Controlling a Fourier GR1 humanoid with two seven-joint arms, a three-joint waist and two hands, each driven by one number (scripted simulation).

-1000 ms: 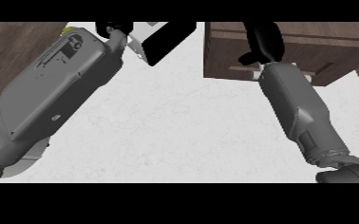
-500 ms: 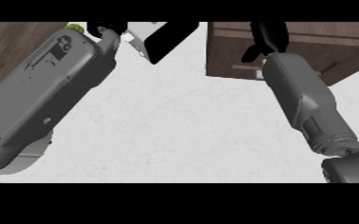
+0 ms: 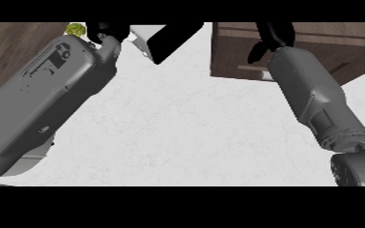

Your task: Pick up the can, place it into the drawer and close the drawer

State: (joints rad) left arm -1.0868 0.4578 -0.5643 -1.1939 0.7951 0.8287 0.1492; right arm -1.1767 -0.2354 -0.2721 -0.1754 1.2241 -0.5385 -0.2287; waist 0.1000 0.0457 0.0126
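Head view, looking steeply down: two grey forearms cross a white counter (image 3: 178, 125). The left hand (image 3: 107, 31) sits at the top edge beside one small yellow-green object (image 3: 75, 28), which touches the forearm's end; whether this is the can cannot be told, and the hand's fingers are mostly cut off, so its grip cannot be told either. One black, slanted panel (image 3: 175, 38) lies just right of that hand. The right hand (image 3: 274, 36) rests against one dark wooden drawer unit (image 3: 239, 48) at upper right, its black fingers pointing up toward the top edge; whether they grasp anything cannot be told. No can is plainly visible.
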